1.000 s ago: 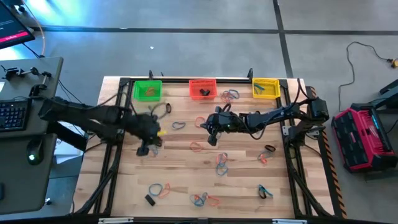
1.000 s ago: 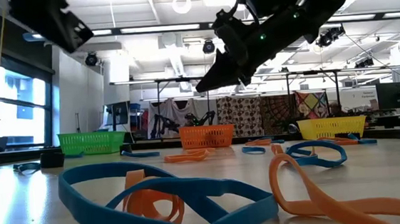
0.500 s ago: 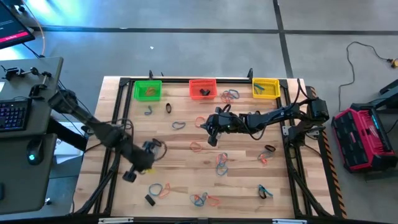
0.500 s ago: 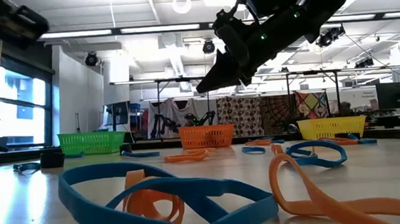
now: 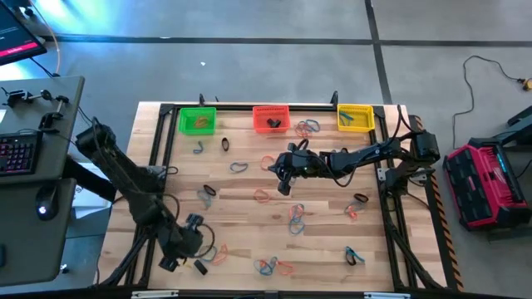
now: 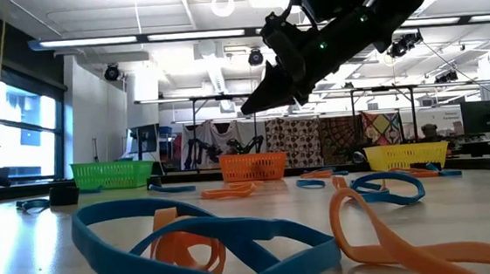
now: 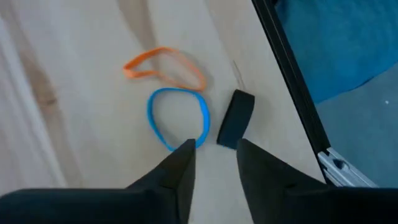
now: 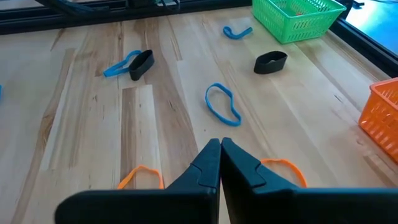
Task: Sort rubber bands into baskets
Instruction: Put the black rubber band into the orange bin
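My left gripper [image 5: 187, 249] is open and empty near the table's front left. It hovers just short of a blue band [image 7: 177, 118], a black band [image 7: 236, 118] and an orange band [image 7: 165, 65] that lie flat on the wood. My right gripper [image 5: 281, 184] is shut and empty, held above the table's middle [image 8: 219, 149]. The green basket [image 5: 197, 121], red-orange basket [image 5: 270, 118] and yellow basket [image 5: 355, 116] stand in a row along the far edge. Many loose bands lie scattered over the table.
The table's black frame rail [image 7: 292, 81] runs close beside the black band. More bands lie near the front edge [image 5: 270, 266], at mid-right [image 5: 357, 203] and between the red-orange and yellow baskets [image 5: 309, 126]. A desk with a keyboard [image 5: 21, 154] stands left of the table.
My left gripper has swung from the table's left middle toward the near edge and now hangs over the bands at the front left. Its arm has left the low view. My right gripper has kept still.
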Robot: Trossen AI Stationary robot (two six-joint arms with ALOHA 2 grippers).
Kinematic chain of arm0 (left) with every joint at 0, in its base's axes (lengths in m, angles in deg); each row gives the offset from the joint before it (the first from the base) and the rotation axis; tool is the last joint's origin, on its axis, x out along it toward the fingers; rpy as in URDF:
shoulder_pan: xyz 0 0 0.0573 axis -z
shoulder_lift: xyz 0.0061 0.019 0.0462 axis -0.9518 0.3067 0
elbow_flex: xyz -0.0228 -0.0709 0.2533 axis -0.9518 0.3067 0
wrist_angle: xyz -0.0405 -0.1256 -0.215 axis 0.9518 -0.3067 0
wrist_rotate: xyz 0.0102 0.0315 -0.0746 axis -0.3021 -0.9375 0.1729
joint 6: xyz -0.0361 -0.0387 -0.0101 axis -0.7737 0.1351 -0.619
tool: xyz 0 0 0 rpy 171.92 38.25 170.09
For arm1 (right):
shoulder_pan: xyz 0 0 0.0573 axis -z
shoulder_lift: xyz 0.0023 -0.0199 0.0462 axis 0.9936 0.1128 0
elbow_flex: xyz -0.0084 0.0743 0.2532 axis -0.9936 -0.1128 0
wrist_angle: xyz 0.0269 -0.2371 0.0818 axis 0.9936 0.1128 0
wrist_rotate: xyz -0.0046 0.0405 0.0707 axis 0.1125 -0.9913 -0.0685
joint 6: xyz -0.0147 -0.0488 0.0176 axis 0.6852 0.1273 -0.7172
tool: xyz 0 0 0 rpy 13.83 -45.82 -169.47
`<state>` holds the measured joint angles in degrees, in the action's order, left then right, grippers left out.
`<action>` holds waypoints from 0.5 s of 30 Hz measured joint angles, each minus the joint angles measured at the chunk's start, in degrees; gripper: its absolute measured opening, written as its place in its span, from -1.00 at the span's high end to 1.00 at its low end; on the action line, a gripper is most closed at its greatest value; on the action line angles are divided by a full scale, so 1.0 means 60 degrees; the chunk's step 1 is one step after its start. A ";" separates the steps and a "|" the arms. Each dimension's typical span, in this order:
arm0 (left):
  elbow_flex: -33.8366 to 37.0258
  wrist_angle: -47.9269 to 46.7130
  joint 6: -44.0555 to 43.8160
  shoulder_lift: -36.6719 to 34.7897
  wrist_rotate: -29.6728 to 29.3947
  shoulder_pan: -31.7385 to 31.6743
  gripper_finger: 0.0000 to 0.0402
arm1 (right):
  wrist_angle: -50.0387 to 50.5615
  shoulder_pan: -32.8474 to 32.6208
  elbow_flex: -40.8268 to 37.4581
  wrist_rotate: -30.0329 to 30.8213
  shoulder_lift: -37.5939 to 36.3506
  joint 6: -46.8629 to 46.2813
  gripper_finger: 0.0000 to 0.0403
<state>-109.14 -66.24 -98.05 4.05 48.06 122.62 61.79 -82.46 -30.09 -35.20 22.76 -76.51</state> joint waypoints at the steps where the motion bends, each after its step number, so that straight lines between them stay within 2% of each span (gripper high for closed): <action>1: 0.0000 0.0183 -0.0001 0.0163 -0.0064 0.0111 0.40 | 0.0007 0.0000 0.0000 0.0000 0.0000 0.0000 1.00; 7: -0.0004 0.1115 -0.0040 0.1257 -0.0103 0.0648 0.26 | 0.0066 0.0000 0.0000 -0.0068 0.0000 0.0000 1.00; 15: -0.0004 0.1356 -0.0657 0.2261 -0.0117 0.0987 0.23 | 0.0169 0.0000 0.0000 -0.0097 0.0000 0.0001 1.00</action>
<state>-109.16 -58.10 -101.99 17.62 47.36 128.54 62.80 -82.46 -30.09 -35.78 22.76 -76.50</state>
